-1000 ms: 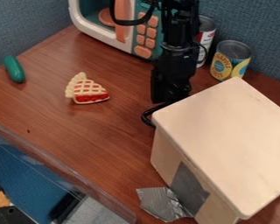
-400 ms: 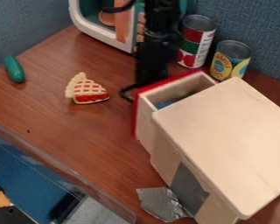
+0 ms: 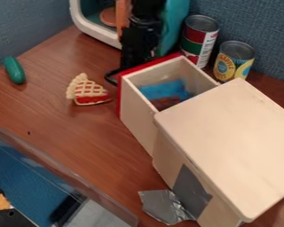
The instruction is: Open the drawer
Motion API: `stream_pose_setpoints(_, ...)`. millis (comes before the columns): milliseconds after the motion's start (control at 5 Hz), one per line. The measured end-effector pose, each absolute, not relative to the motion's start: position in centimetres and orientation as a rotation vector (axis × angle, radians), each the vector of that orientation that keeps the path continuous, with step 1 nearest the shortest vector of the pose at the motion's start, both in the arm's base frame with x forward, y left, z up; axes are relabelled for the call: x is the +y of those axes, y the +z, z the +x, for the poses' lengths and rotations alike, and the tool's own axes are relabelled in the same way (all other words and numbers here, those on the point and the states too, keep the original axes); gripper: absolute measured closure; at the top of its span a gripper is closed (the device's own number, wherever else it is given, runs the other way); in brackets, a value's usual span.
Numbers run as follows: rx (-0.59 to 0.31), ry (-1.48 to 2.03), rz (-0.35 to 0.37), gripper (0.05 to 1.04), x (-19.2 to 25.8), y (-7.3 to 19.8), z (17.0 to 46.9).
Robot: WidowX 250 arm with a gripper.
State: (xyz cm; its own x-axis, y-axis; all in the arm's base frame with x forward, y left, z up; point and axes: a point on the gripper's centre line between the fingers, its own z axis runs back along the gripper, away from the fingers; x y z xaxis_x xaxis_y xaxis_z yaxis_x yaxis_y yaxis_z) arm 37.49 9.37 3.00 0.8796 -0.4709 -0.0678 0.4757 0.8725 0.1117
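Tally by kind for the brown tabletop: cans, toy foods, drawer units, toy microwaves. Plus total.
Cans: 2 (red-and-green can, yellow can)
Toy foods: 2 (pie slice, green vegetable)
Drawer units: 1 (wooden drawer unit, drawer open)
Toy microwaves: 1 (white-and-teal microwave)
Total: 6
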Motion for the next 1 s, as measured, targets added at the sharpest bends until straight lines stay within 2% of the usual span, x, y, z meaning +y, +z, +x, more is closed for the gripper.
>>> stream_pose_setpoints(200,0.046,-0.507,0.128,0.878,9.5,3.0,37.4)
stream_pose_setpoints(400,0.114,-0.658,0.098,0.624,9.5,2.9,36.9)
stream_pose_setpoints(600,0.132,-0.764,0.015,0.31,8.5,3.7,36.5)
stream_pose_setpoints(800,0.051,-0.86,-0.006,0.091,8.3,8.8,36.6)
stream_pose_setpoints(1000,-0.045,-0.934,0.018,0.081,8.3,14.3,35.6)
